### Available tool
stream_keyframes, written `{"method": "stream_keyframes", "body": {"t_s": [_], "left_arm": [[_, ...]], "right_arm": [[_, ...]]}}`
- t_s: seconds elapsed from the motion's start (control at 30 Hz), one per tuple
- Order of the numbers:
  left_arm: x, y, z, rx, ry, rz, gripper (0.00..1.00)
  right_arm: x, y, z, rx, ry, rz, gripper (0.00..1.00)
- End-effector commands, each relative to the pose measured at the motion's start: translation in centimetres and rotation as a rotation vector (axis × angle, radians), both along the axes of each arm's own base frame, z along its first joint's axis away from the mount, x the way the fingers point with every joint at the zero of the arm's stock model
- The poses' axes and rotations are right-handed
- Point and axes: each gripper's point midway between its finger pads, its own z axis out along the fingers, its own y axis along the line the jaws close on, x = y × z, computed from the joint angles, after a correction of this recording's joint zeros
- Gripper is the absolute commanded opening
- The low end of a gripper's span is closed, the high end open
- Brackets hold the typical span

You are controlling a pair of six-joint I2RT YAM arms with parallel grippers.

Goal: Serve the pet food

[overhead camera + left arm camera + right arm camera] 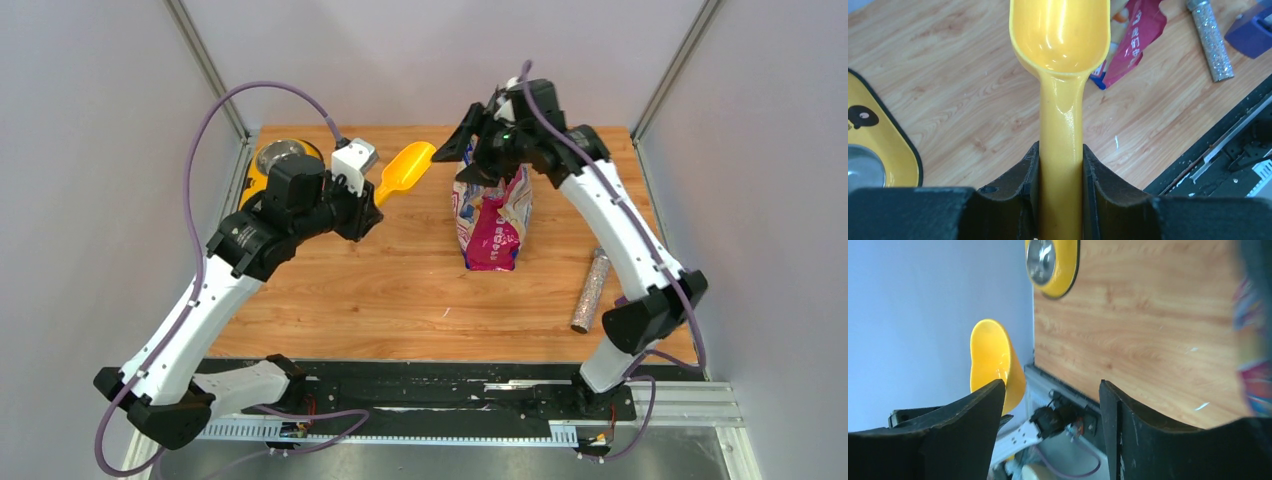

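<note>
Cat food bag [492, 215] stands below the spread right hand [1050, 383]; left hand [1060, 160] clamps scoop [1060, 45].

Nothing here could be read for certain. The glossy pink, blue and white pet-food bag [1140, 40] carried a short column of white characters on its pink panel, too blurred to make out. From overhead its print was equally illegible.

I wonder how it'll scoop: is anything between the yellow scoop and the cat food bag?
Nothing lies on the table between scoop and bag. But the right arm's jaws, open, hang at the bag's top, possibly crowding the scoop's way in.
</note>
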Motion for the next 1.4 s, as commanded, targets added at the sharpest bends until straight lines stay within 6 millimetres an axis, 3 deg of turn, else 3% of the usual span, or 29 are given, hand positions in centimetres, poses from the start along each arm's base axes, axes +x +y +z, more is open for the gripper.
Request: {"method": "stream_keyframes", "body": {"t_s": [0.0,0.07,0.2,0.43,0.63,0.83,0.87,0.9,0.93,1.1,1.37], "left_arm": [[0.6,-0.8,2.6,-0.060,-0.016,0.020,0.00],[0.7,-1.5,3.3,-0.080,-0.011,-0.003,0.00],[1.1,-3.4,4.5,-0.133,0.026,-0.047,0.00],[1.4,-7.8,4.9,-0.162,0.122,-0.061,0.00],[1.3,-10.5,5.9,-0.178,0.195,-0.045,0.00],[2.7,-12.3,6.5,-0.203,0.233,-0.003,0.00],[3.3,-12.6,6.4,-0.201,0.235,0.010,0.00],[3.9,-12.9,5.1,-0.170,0.264,0.028,0.00],[4.2,-12.9,6.1,-0.177,0.246,0.039,0.00],[5.8,-13.1,5.4,-0.088,0.243,0.068,0.00],[5.6,-13.1,5.8,-0.083,0.221,0.033,0.00]], "right_arm": [[1.3,-7.5,6.0,-0.094,-0.297,-0.173,0.68],[1.8,-10.1,6.2,-0.166,-0.340,-0.243,0.69],[2.8,-14.0,4.2,-0.280,-0.317,-0.322,0.72],[5.6,-15.7,0.1,-0.418,-0.287,-0.263,0.71],[8.6,-17.0,-1.0,-0.527,-0.309,-0.287,0.62],[10.8,-17.7,-2.8,-0.612,-0.309,-0.285,0.38],[11.1,-17.8,-2.9,-0.618,-0.316,-0.285,0.26],[11.4,-17.6,-2.9,-0.615,-0.325,-0.276,0.09],[11.5,-17.3,-2.9,-0.606,-0.329,-0.263,0.01],[9.3,-15.7,-1.9,-0.483,-0.294,-0.263,0.00],[3.3,-13.8,-1.8,-0.346,-0.176,-0.347,0.00]]}}
